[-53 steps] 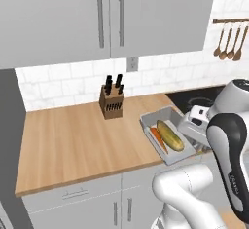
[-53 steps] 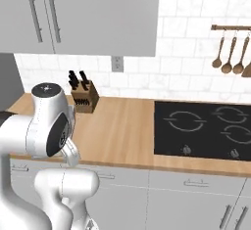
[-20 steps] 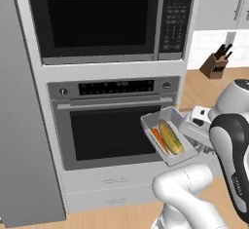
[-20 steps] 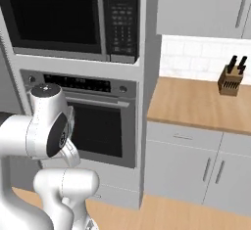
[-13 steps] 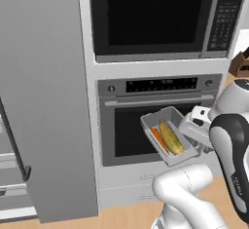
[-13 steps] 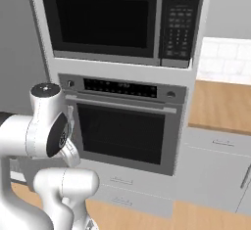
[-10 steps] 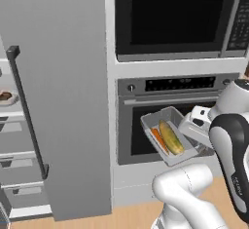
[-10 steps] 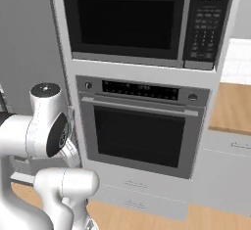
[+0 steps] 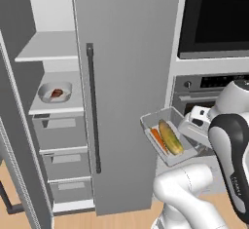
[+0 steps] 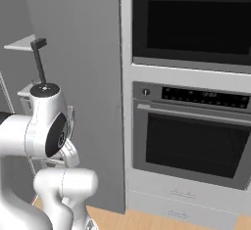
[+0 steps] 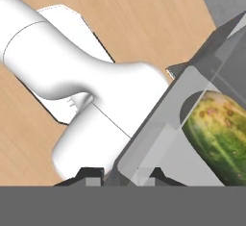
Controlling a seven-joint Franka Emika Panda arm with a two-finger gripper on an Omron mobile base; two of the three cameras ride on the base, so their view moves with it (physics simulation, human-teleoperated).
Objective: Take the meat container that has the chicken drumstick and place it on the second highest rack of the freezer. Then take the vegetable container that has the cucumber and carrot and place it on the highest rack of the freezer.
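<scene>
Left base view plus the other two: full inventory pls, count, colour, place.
veg container: 1, clear grey, held in front of the oven, right of the freezer door
cucumber: 1, green-yellow, in the veg container
carrot: 1, orange, in the veg container beside the cucumber
meat container: 1, white, on the second highest freezer rack, drumstick inside
freezer: 1, grey, left side, one door open
top rack: 1, white, bare
drawers: 3, grey, below the racks
oven: 1, steel and black, right of the freezer
microwave: 1, black, above the oven
floor: wood
gripper: 1, dark tips, shut on the veg container rim
</scene>
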